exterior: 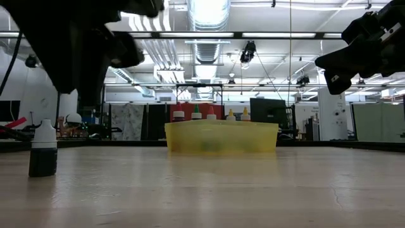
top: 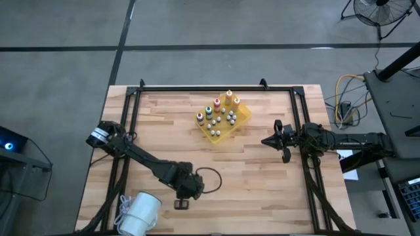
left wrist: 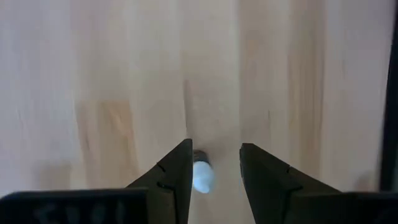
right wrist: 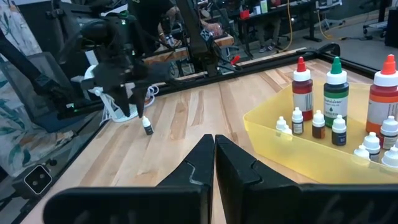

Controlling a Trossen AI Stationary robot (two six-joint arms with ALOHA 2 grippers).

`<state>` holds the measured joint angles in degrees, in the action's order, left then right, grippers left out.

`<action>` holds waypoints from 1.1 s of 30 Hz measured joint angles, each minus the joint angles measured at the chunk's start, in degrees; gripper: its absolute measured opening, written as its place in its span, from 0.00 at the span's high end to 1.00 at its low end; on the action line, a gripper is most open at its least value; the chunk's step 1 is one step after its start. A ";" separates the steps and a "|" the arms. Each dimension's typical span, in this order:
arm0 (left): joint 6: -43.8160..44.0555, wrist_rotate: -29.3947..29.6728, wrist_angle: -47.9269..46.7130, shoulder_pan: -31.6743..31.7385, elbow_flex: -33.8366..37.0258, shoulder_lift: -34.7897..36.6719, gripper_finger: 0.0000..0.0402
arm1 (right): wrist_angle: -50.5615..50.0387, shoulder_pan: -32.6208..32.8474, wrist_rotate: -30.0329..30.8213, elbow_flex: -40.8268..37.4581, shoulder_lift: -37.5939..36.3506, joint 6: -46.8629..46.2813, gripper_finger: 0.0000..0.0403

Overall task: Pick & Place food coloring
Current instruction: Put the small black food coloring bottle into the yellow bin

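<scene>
Yellow tray (top: pixel 240 124) of bottles (top: pixel 228 99), mid-table

no readable text, labels or brand marks anywhere (bottle labels too small to read)

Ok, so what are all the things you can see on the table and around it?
Yellow plastic tray: one, yellow, far middle of the wooden table.
Tall food coloring bottles with pointed caps: five, red, green, yellow and orange caps, standing in the tray.
Tiny white-capped bottles: several, white caps, in the tray.
Lone tiny bottle: one, white cap and dark body, upright on the table's near left part.
White rounded object: one, white, near-left table edge.
Fan: one, dark, on the floor beyond the far right corner.
Left gripper: open, above the lone tiny bottle.
Right gripper: shut, right of the tray.
</scene>
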<state>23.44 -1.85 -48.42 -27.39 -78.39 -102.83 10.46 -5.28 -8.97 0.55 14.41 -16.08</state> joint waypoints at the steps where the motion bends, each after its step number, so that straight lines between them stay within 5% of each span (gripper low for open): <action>1: 5.36 0.00 0.00 0.15 0.00 0.00 0.74 | 0.00 0.00 -0.01 -0.01 0.00 0.00 0.98; 6: 30.42 -0.63 -0.02 0.47 0.00 0.00 0.74 | 0.00 0.00 0.00 -0.01 0.00 0.00 0.98; 10: 42.46 -2.10 -0.81 0.43 0.00 0.00 0.74 | 0.00 0.00 -0.01 -0.01 0.00 0.00 0.98; 21: 41.79 -2.19 -11.16 0.32 0.79 0.11 0.72 | 0.00 0.00 0.00 -0.01 0.00 0.00 0.98; 33: 41.01 -6.58 -9.08 -0.18 2.62 0.11 0.49 | 0.00 0.00 -0.02 -0.01 0.00 0.00 0.98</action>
<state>64.45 -8.42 -57.50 -27.57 -75.77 -102.72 10.46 -5.28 -8.99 0.54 14.41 -16.08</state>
